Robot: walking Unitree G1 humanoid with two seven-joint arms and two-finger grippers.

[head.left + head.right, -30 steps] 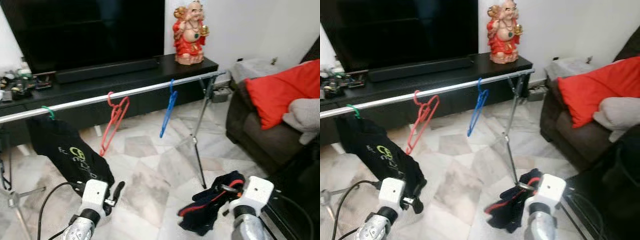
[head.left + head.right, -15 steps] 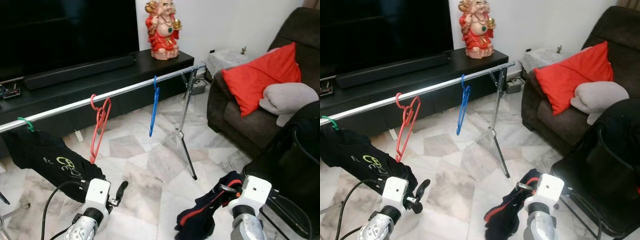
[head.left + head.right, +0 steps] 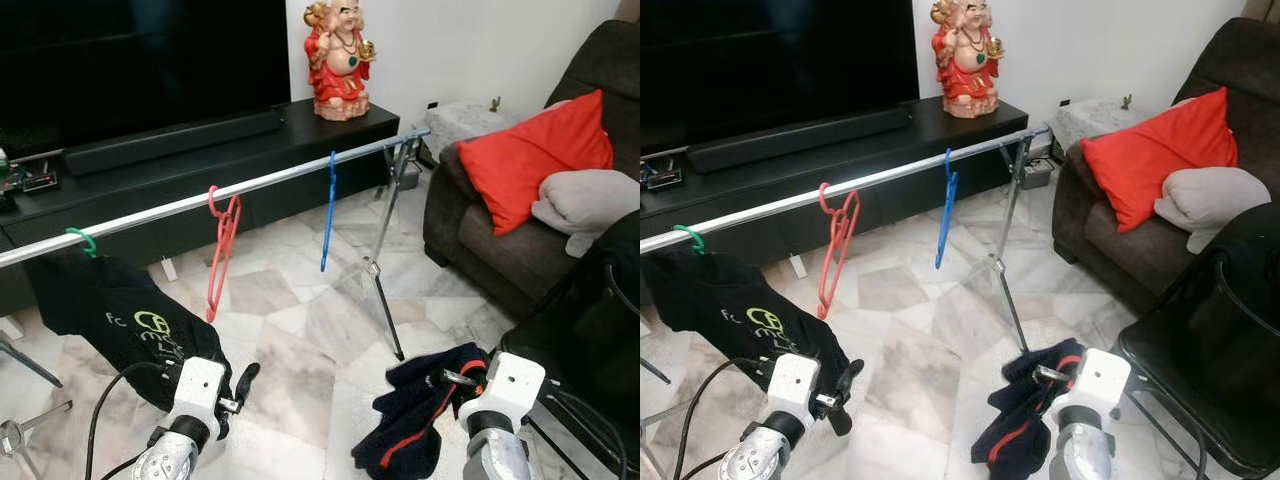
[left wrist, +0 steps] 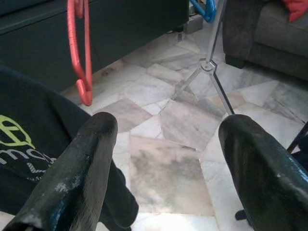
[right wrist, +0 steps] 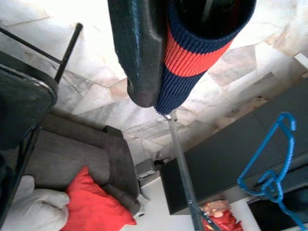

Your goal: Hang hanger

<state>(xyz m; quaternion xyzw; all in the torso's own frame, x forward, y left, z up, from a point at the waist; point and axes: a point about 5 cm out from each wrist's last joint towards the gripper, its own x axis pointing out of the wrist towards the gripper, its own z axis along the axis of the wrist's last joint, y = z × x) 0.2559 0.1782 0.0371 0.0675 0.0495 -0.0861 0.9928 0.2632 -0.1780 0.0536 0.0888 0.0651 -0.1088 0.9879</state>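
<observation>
A silver clothes rail (image 3: pixel 260 183) runs across the room in front of me. On it hang an empty red hanger (image 3: pixel 222 250), an empty blue hanger (image 3: pixel 328 215), and a green hanger hook (image 3: pixel 78 238) carrying a black T-shirt (image 3: pixel 120 320). My right gripper (image 3: pixel 455 380) is low at the right, shut on a navy garment with red stripes (image 3: pixel 420 425) that droops towards the floor. In the right wrist view the garment (image 5: pixel 202 33) lies against one finger (image 5: pixel 137 53). Low at the left, my left gripper (image 4: pixel 168 139) is open and holds nothing, just in front of the T-shirt.
The rail's tripod leg (image 3: pixel 385 300) stands on the marble floor ahead. Behind it is a black TV bench (image 3: pixel 200 150) with a red figurine (image 3: pixel 340 60). A dark sofa with a red cushion (image 3: pixel 535 150) is at the right, a black chair (image 3: pixel 1210 370) close by my right arm.
The whole picture has shifted as my head camera turned, first one way and then partly back. The navy garment stays in my right gripper. The left gripper stays open.
</observation>
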